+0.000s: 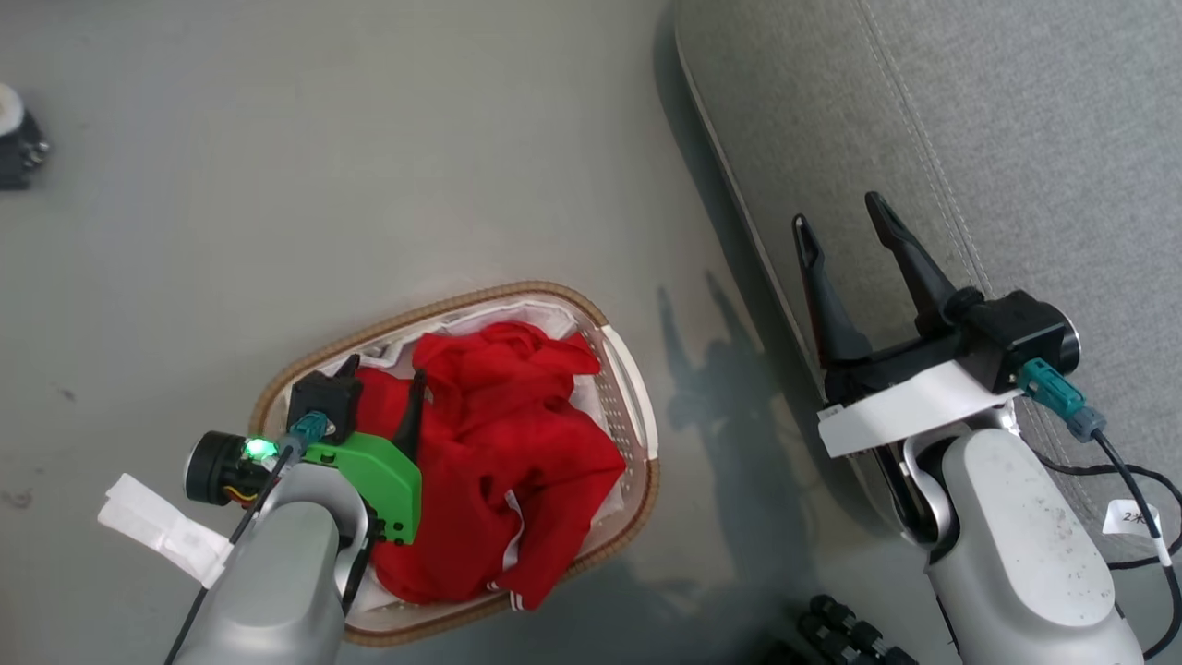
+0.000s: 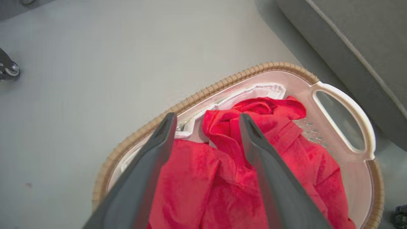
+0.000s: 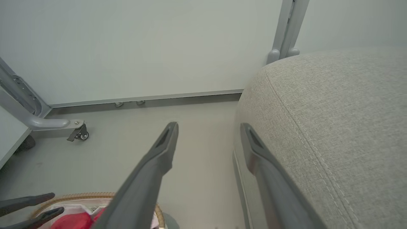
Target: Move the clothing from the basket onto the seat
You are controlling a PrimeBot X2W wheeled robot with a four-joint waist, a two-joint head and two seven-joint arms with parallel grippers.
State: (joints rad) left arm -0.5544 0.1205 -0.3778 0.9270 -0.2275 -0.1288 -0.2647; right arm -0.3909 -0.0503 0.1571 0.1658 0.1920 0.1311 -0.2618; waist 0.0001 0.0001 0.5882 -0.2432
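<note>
The left pincer (image 2: 206, 117) fills the foreground of its own wrist view, its two dark fingers spread wide and released, grasping nothing, poised just above the red garment (image 2: 206, 184). That garment is the clothing to be moved, and it lies crumpled in the basket (image 1: 443, 309), which stands on the floor (image 1: 277, 185) just beside the front edge of the seat (image 1: 1016, 139). From the head view, one finger sits near the basket's far-left rim and the other over the cloth, so the pincer straddles the garment's edge and not its bulk. To do the pick well, I would shift it toward the raised ridge of folds in the middle. Then lower it until both fingers sink into the fabric, and close on a thick bunch, not a single layer. This should keep the pinch clear of the white lining (image 2: 254, 90) bunched along the rim. A striped hem (image 1: 512, 554) reaches the near rim and could drag, so the lift probably needs to go high before swinging toward the seat. The right pincer (image 1: 837, 211) hovers above the seat's edge, likewise released and empty, well apart from the basket. It looks free to take the trailing cloth if needed.
</note>
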